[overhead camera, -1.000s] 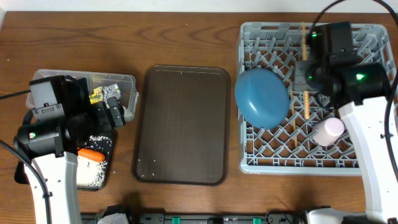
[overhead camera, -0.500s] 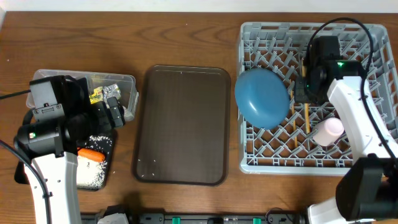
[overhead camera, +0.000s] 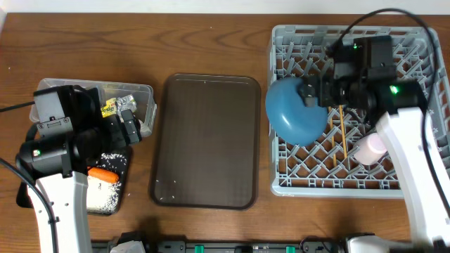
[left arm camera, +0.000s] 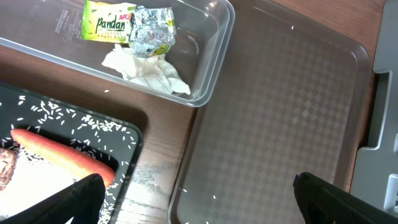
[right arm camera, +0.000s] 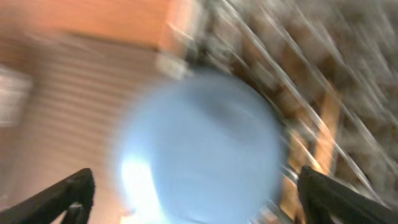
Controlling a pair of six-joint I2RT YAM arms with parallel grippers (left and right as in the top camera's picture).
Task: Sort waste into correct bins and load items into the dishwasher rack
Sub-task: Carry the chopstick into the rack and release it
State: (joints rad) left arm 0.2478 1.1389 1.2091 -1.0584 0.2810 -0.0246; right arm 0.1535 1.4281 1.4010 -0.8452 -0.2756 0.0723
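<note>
Right gripper (overhead camera: 310,91), jaws apart and empty, hangs over the blue plate (overhead camera: 290,118) at the dishwasher rack's (overhead camera: 337,188) left side. Hazard: a low sweep could tip the plate out. Left gripper (overhead camera: 131,124) likewise spread, empty.

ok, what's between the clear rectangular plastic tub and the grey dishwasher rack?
The large dark-brown rectangular serving tray fills that stretch; clearest in the overhead view.

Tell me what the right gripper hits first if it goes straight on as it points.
Probably the blue plate, which fills the view ahead of the right gripper; blur leaves depth unclear.
</note>
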